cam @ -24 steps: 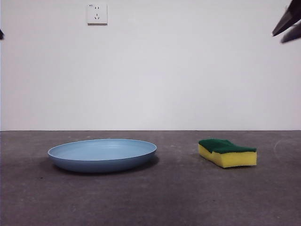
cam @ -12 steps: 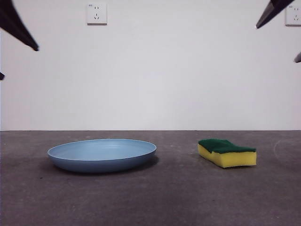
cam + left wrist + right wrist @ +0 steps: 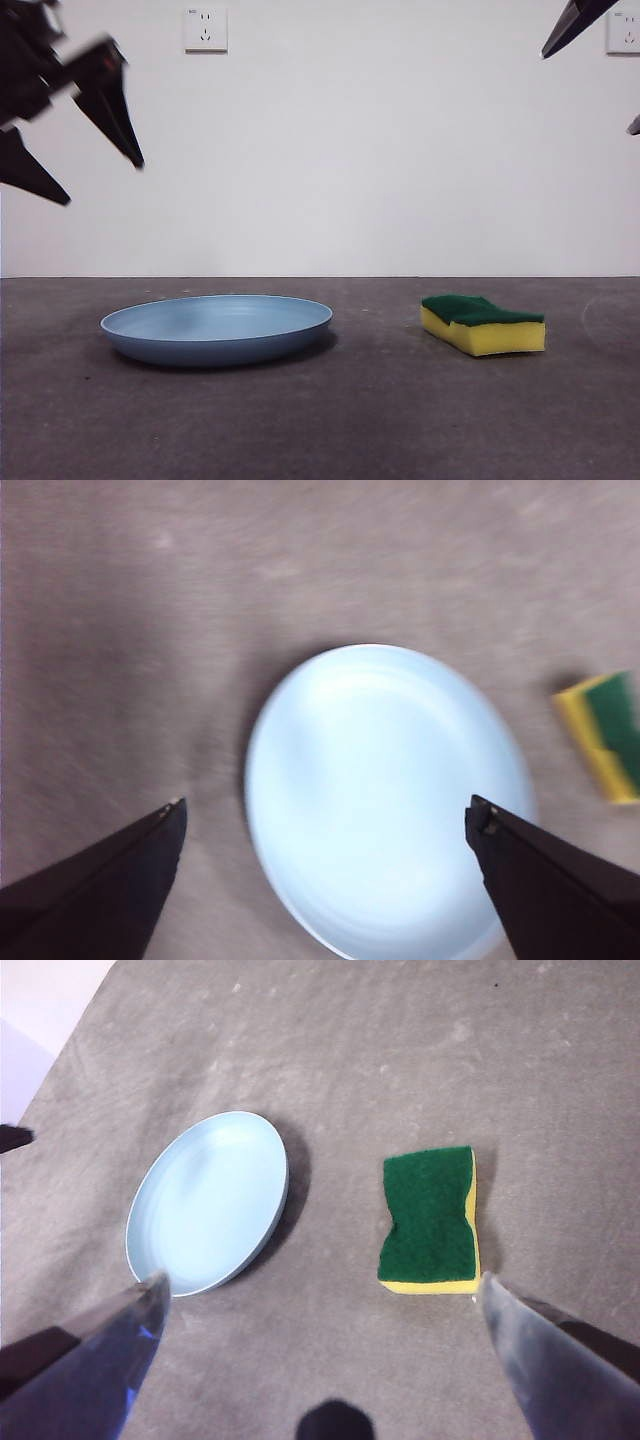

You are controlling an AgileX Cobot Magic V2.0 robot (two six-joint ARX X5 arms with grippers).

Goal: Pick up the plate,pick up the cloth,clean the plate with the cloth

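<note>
The light-blue plate (image 3: 217, 328) lies flat on the grey table at the left; it also shows in the left wrist view (image 3: 385, 795) and the right wrist view (image 3: 208, 1201). The cloth, a yellow sponge with a dark green top (image 3: 483, 323), lies to its right, apart from it (image 3: 431, 1220) (image 3: 603, 735). My left gripper (image 3: 85, 160) is open and empty, high above the plate's left side (image 3: 325, 815). My right gripper (image 3: 600, 70) is open and empty, high at the top right, above the sponge (image 3: 320, 1290).
A white wall with a socket (image 3: 206, 29) stands behind the table. A second socket (image 3: 622, 33) shows at the top right. The grey tabletop (image 3: 380, 420) spreads in front of both things.
My left gripper has come down and in from the top left corner toward the plate. My right gripper has shifted slightly at the top right. Plate and sponge have not moved.
</note>
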